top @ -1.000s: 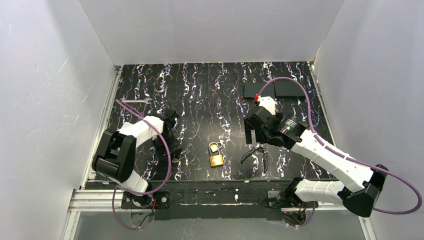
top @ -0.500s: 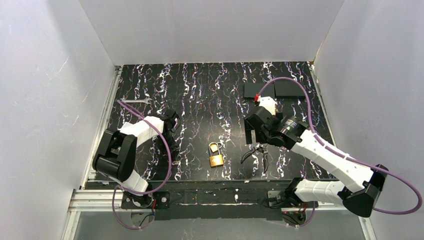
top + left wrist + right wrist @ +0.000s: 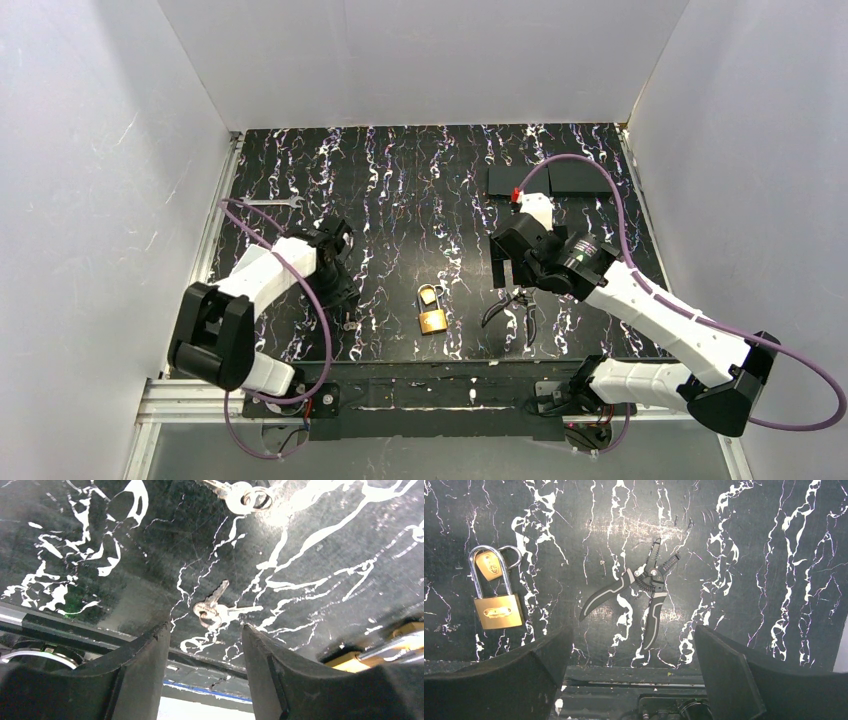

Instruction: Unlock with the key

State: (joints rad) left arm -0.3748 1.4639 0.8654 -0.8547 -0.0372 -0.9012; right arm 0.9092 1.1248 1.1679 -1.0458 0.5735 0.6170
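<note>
**Item 1. Key** (image 3: 216, 611). Small, flat, dull metal, joined at the head to a second blade. It lies flat on the black marbled table (image 3: 325, 545) close to the front edge, with nothing touching it.

**Item 2. Left gripper** (image 3: 204, 632). Jaws are partly open and hold nothing. It sits low over the table, with its fingers (image 3: 145, 665) standing either side of the key's line and the key just beyond the tips.
- Step in hand, as judged: picking up the key.
- Advice: advance slightly, then descend straight until the tips meet the table before closing. A flat piece on a hard top is likely to skate away from a late or uneven pinch.
- Take it by the head, so the blade is left free for the lock.

**Item 3. Second key** (image 3: 242, 494). On a ring, farther along the table, well apart from the first.

**Item 4. Large padlock** (image 3: 433, 321). Brass, shackle shut, lying flat to the right of the key and apart from it.

**Item 5. Small padlock** (image 3: 490, 564). It rests at the large one's shackle; whether the two are linked cannot be told.

**Item 6. Pliers** (image 3: 644, 596). Black handles, spread, lying right of the padlocks.

**Item 7. Right gripper** (image 3: 631, 642). Wide open and empty, raised above the pliers.

**Item 8. Wrench** (image 3: 272, 202). Silver, at the far left.
</note>
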